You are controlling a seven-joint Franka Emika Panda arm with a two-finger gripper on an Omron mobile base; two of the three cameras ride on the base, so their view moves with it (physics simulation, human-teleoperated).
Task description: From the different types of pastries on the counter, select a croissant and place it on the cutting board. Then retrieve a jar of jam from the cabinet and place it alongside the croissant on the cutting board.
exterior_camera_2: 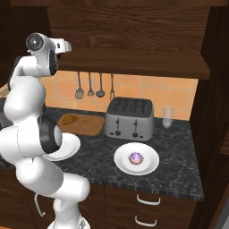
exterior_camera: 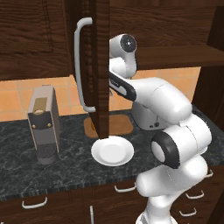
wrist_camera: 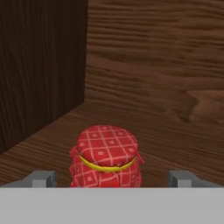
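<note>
In the hand view the jar of jam (wrist_camera: pixel 108 158), topped with red checked cloth tied by a yellow band, stands on the wooden shelf inside the cabinet (wrist_camera: pixel 153 65). My gripper (wrist_camera: pixel 113 179) is open, one fingertip on each side of the jar and apart from it. The cabinet door (exterior_camera: pixel 101 65) with its curved grey handle (exterior_camera: pixel 78 65) stands open above the counter (exterior_camera_2: pixel 179 152). The golden croissant (exterior_camera_2: pixel 69 119) lies on the tan cutting board (exterior_camera_2: pixel 87 126). A cupcake (exterior_camera_2: pixel 135 158) with purple frosting sits on a white plate (exterior_camera_2: pixel 150 165).
A silver toaster (exterior_camera_2: pixel 129 118) stands beside the board, a glass (exterior_camera_2: pixel 167 116) to its right. A grey coffee machine (exterior_camera: pixel 43 122) is at the counter's left, a bare white plate (exterior_camera: pixel 112 151) near the front edge. Utensils (exterior_camera_2: pixel 94 85) hang on the tiled wall.
</note>
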